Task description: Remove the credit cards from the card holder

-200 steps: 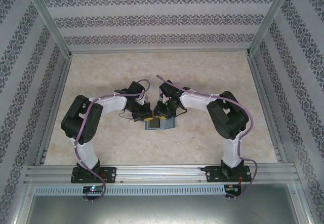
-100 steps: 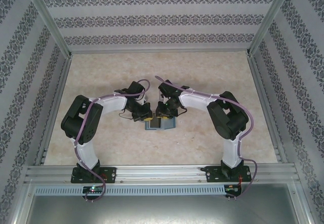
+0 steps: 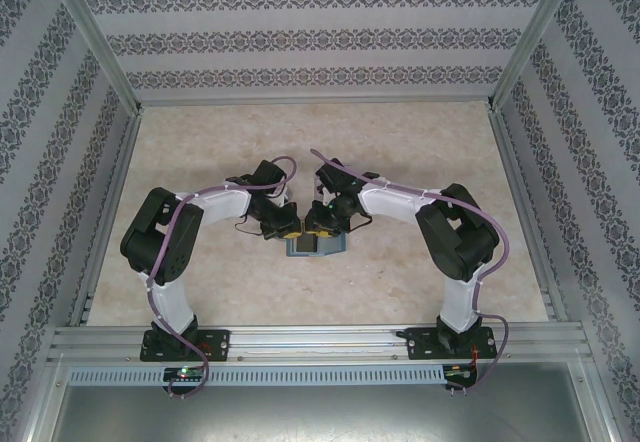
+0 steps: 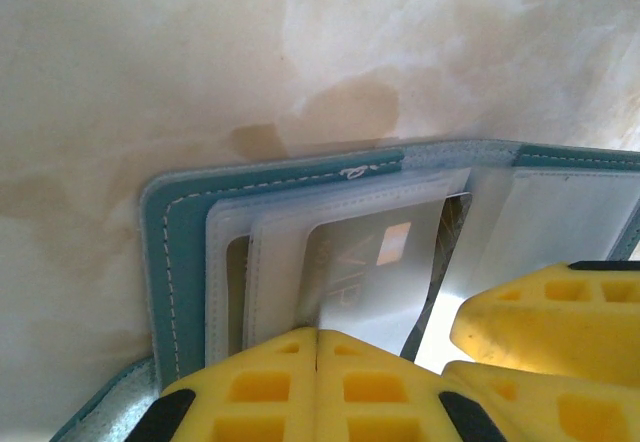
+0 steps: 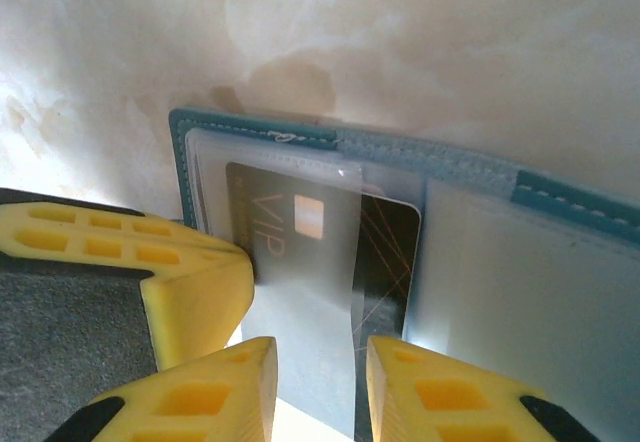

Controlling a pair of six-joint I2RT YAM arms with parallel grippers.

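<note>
Teal card holder (image 3: 315, 245) lies open at frame centre, both credit cards (image 5: 300, 224) tucked in its pockets, so none is out yet. At the lower edge the left gripper (image 4: 317, 334) is clenched shut against the clear sleeve (image 4: 260, 262), while the right gripper (image 5: 322, 347) straddles the dark card (image 5: 388, 237), jaws apart and not yet pinching.

- "VIP" stands in pale letters on the credit card (image 5: 285, 224) in the card holder (image 5: 250, 127) (read through a clear pocket).
- The left wrist view shows the same letters, fainter.
</note>
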